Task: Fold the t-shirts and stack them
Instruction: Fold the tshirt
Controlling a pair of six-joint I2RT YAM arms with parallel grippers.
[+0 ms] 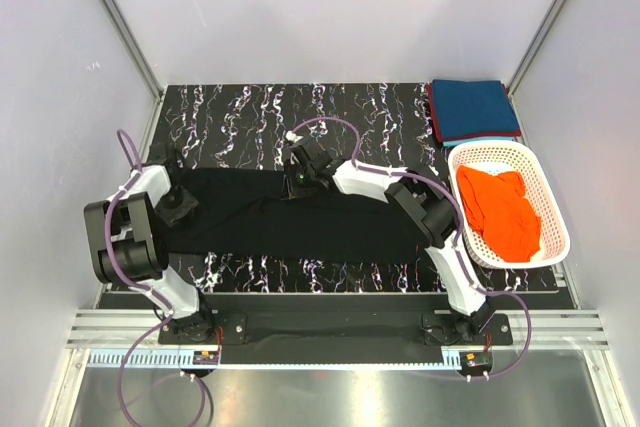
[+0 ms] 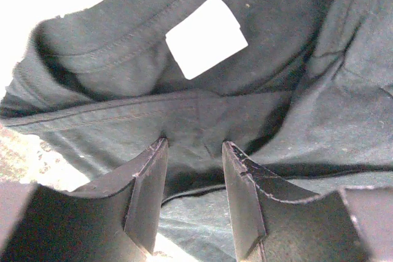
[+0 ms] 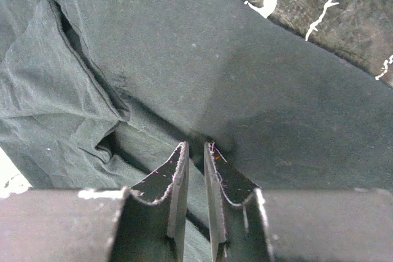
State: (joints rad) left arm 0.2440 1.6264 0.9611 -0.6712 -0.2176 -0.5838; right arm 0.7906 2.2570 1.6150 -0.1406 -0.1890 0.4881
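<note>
The black t-shirt (image 1: 330,222) lies long, left to right, across the table (image 1: 240,112). Left jaws are part open over its left end; right jaws pinch its upper edge, mid-frame.

The black t-shirt (image 1: 300,219) is plain and dark against a worktop (image 1: 240,112) that is black with white marble-like veining, and a plain white label (image 2: 206,36) shows inside its collar. A teal-blue t-shirt (image 1: 478,107) has the edge of a dark red t-shirt (image 1: 434,115) showing beside it, and a bright orange t-shirt (image 1: 505,212) stands out in a white lattice basket (image 1: 553,209). The 2 arms (image 1: 370,179) are black and white, with purple cables (image 1: 128,152).
</note>
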